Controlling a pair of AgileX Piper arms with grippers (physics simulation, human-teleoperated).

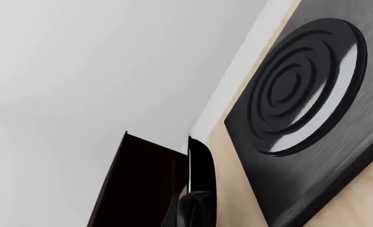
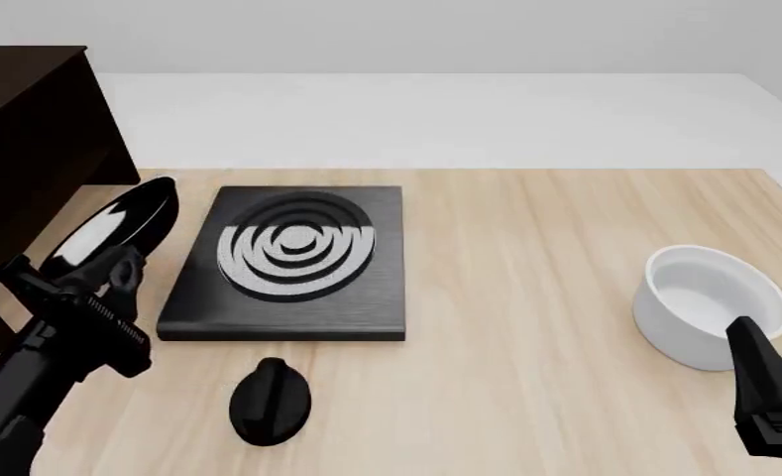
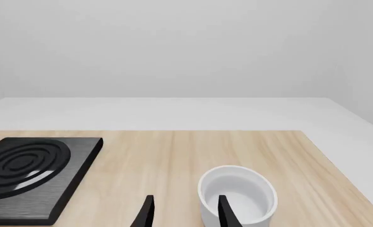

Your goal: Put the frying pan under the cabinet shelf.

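Observation:
The frying pan (image 2: pixel 110 224), black with a glossy inside, is held off the table and tilted on edge, right beside the dark brown cabinet shelf (image 2: pixel 27 149) at the far left. My left gripper (image 2: pixel 113 272) is shut on the pan's handle end, which is mostly hidden by the gripper. In the left wrist view the pan's rim (image 1: pixel 199 161) shows next to the cabinet (image 1: pixel 139 184). My right gripper (image 3: pixel 185 215) is open and empty near the table's front right, just before the white bowl; it also shows in the front view (image 2: pixel 765 382).
A flat black stove plate (image 2: pixel 291 260) with grey rings lies just right of the pan, also seen in the left wrist view (image 1: pixel 306 94). A small black knob (image 2: pixel 272 399) lies in front of it. A white round bowl (image 2: pixel 708 302) stands at the right.

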